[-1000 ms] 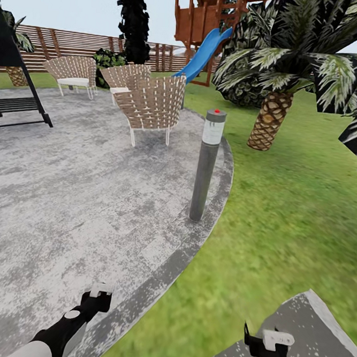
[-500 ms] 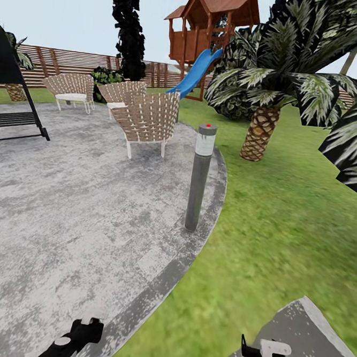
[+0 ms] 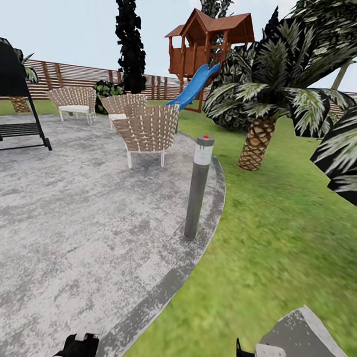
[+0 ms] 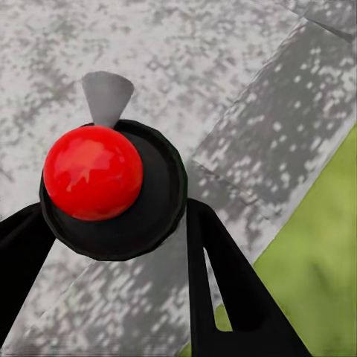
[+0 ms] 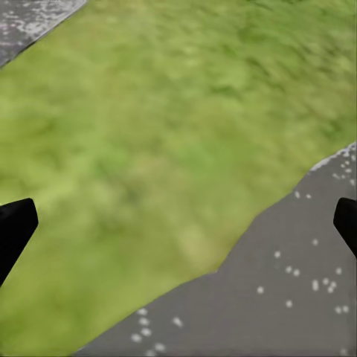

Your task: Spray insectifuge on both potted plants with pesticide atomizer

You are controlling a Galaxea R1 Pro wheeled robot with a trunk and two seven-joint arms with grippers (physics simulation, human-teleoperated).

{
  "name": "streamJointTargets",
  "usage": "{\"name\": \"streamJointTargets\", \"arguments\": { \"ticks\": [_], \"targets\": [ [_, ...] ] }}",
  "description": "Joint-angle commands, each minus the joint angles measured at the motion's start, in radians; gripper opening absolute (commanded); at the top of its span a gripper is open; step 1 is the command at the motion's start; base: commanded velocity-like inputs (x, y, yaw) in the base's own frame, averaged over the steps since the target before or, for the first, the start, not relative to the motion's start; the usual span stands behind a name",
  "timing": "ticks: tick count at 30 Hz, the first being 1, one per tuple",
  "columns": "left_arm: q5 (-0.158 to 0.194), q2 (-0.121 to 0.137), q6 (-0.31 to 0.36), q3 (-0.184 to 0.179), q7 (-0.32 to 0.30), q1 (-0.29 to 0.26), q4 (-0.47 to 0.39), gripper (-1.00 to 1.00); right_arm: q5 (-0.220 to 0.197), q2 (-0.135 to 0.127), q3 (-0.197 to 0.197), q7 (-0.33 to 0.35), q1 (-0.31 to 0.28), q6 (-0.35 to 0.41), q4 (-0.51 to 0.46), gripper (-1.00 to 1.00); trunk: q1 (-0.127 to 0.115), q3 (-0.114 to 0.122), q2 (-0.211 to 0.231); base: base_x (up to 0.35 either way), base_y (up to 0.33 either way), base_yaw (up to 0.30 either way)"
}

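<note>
I am standing at the edge of the garden's round patio (image 3: 62, 217) beside the lawn (image 3: 282, 219), looking for the two potted plants. My left pincer (image 4: 111, 223) is clamped on what looks like the atomizer (image 4: 93, 172); my right pincer (image 5: 178, 223) is spread apart, empty. I should be turning slowly, scanning low.

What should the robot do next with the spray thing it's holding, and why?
Probably turn or roll on to search for the two little potted plants. The left gripper grips the atomizer above the patio, ready to spray, but ahead stand chairs, a lamp post, a palm and lawn, none of them a spray target.
</note>
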Motion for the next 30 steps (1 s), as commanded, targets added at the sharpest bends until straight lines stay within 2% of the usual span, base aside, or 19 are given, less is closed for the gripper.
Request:
{"name": "streamJointTargets", "arguments": {
  "ticks": [1, 30],
  "targets": [
    [-0.003, 0.000, -0.006, 0.002, -0.003, 0.002, 0.000, -1.00, 0.001, 0.000, 0.001, -0.003, 0.000, -0.003, 0.002, 1.00, -0.004, 0.002, 0.007, 0.000, 0.000, 0.000],
    [-0.001, -0.002, -0.014, 0.005, -0.010, 0.007, 0.001, -1.00, 0.002, -0.005, -0.001, -0.004, 0.000, -0.005, 0.000, 1.00, -0.115, 0.093, 0.210, 0.000, 0.000, 0.000]
  ]
}}
